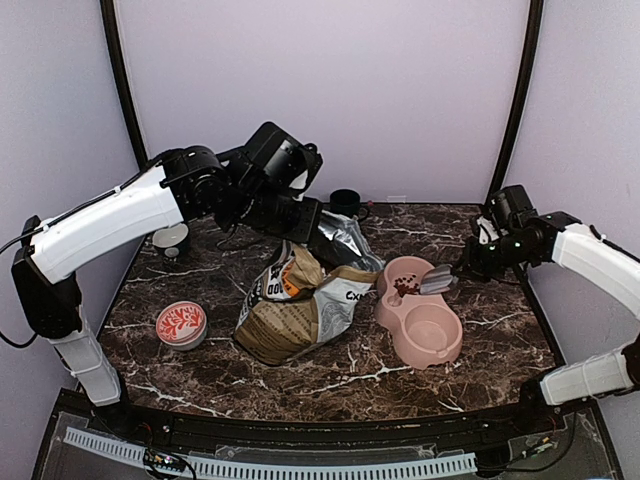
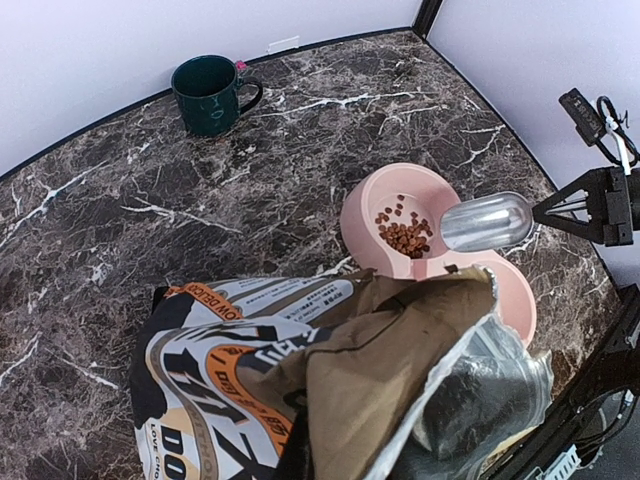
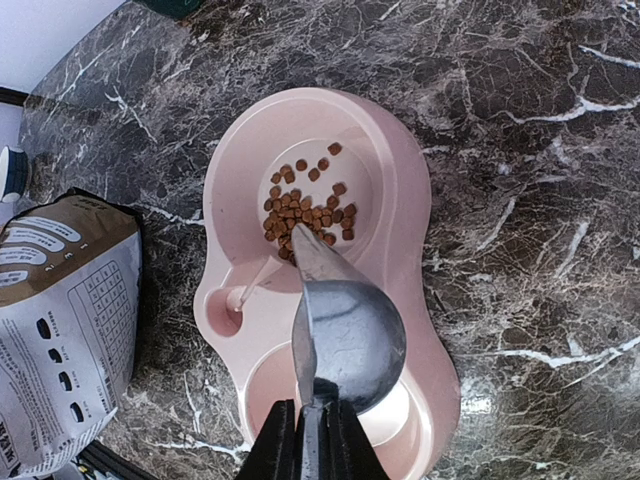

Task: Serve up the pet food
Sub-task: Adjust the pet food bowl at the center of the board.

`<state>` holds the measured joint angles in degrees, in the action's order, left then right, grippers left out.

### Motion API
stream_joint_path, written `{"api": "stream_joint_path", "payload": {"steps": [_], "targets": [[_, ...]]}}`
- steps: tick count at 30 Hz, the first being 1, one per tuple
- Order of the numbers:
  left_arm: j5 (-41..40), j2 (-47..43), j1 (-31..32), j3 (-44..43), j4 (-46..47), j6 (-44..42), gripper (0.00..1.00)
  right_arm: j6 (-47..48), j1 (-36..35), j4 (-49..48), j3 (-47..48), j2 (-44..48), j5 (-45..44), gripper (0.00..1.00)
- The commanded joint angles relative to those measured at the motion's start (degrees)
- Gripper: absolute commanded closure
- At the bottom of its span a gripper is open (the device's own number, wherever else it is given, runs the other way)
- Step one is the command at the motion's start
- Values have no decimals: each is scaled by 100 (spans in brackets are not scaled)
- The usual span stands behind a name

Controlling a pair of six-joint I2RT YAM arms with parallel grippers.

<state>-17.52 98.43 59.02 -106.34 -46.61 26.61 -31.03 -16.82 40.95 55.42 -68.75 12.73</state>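
Surface [image 1: 190, 375] of dark marble carries tan printed bag [image 1: 290, 315], its torn top pinched in left gripper [image 1: 315, 228] with jaws fully closed on it. Pink double bowl [image 1: 390, 308] sits just right of bag; right gripper [image 3: 310, 442] has jaws clamped nearly closed on handle of metal scoop [image 3: 350, 330], tilted over the bowl's divider. Pet food [image 3: 305, 210] lies in far compartment, just beyond scoop tip, ahead of right jaws.
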Motion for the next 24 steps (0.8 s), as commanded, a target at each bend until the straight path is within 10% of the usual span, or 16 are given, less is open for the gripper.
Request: {"api": "stream_joint_path", "payload": {"steps": [1,24], "targets": [[47,-300,-23,26,170,17,100,205,-258,309,226,-189,-510,100],[126,-290,-23,16,223,20,100,273,-638,357,378,-215,-782,100]]}}
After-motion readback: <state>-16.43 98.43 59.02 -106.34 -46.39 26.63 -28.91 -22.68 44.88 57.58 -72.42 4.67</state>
